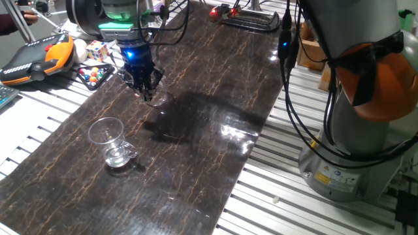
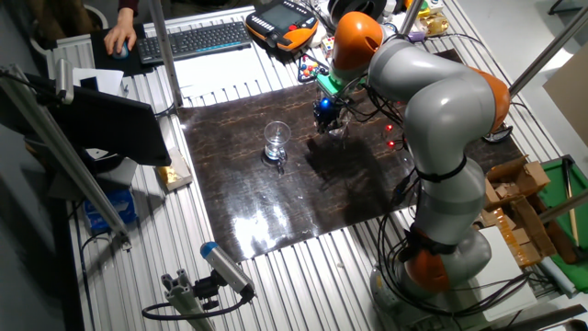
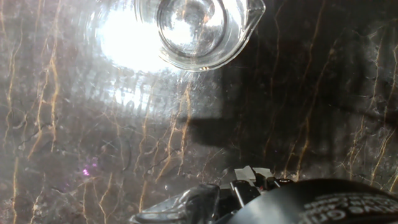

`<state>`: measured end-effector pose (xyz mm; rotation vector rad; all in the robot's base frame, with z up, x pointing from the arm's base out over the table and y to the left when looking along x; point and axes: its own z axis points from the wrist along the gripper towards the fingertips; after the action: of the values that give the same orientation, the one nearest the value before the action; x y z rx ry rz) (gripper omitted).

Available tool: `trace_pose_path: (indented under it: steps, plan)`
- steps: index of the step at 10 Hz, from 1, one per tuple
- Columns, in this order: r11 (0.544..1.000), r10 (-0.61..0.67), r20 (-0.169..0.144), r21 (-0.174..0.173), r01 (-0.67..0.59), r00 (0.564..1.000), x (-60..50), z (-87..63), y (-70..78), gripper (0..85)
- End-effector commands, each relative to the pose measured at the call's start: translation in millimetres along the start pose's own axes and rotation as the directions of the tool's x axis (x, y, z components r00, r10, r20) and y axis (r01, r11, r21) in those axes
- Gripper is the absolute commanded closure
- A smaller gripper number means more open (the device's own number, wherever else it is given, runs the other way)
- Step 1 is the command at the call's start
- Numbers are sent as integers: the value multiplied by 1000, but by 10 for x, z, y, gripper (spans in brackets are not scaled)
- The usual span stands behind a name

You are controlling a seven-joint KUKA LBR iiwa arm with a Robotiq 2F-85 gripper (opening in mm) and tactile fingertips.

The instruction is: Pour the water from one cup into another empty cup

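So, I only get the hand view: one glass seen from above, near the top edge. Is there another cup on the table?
Observer: Yes. A wider cup with a small handle stands upright on the dark mat, well apart from the arm.
Operator: And are the jaws holding anything?
Observer: There is a smaller glass that stands on the mat. Whether they grip it I cannot tell.
Operator: Is anyone around?
Observer: Beyond the mat, a person's hand rests beside a keyboard.
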<state>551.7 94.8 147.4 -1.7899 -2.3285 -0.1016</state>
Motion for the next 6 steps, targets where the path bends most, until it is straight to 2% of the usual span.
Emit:
trace_pose_path:
  steps: [1, 6]
  plan:
    - [1000, 0, 0, 0, 0, 1000, 0, 0, 0, 843]
    - [1000, -1, 4, 3, 1, 1000, 1, -2, 0, 843]
